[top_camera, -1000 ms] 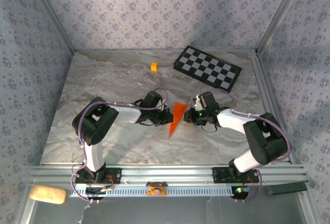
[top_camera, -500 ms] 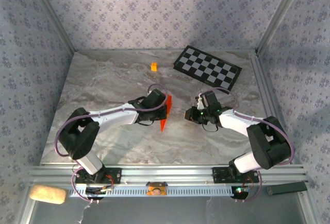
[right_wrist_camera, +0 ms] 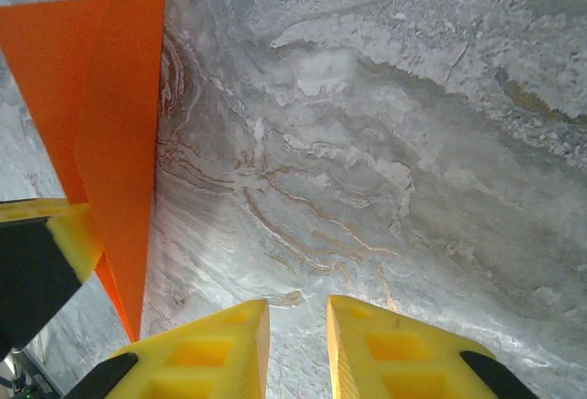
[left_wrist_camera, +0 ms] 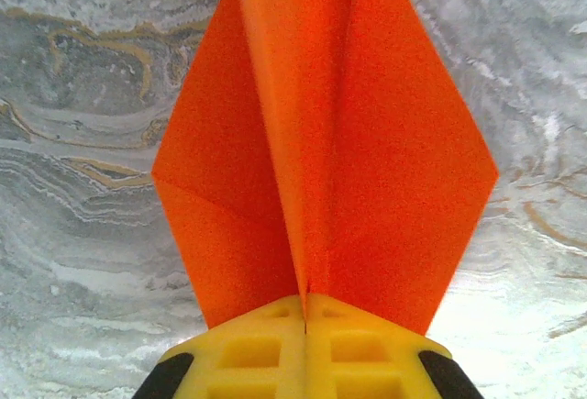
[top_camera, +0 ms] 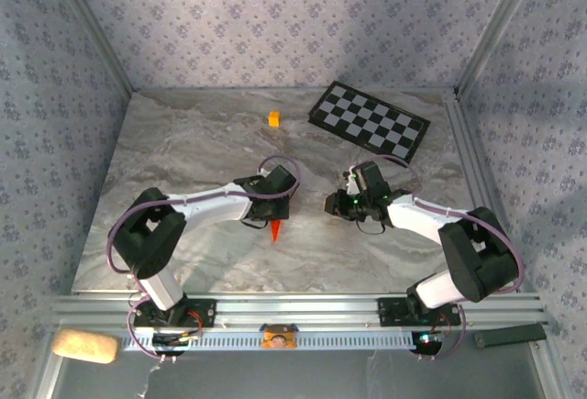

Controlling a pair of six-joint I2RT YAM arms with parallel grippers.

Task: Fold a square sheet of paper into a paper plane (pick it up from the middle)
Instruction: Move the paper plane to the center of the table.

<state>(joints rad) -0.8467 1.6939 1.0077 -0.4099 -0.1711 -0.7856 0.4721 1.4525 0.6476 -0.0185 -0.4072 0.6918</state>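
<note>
**Left gripper pinches the plane by its centre crease**

The paper plane is at the middle of the marble table, gripped along its lengthwise fold. From above, the left gripper covers most of it, and only an orange tip shows, pointing toward the near edge. Whether that tip touches the marble cannot be told. On the left wrist camera the two wings spread to either side of the crease. A small orange cube and the checkered board lie well apart from it at the far side. The right gripper sits near the plane on its right, not touching the paper.

A second ago the plane stretched between both grippers. Since then the left arm has drawn it leftward and turned it, while the right gripper has kept its place.

The left gripper's yellow fingers press flat together on the crease. The right gripper's fingers stand a narrow gap apart over bare marble, holding nothing
</note>
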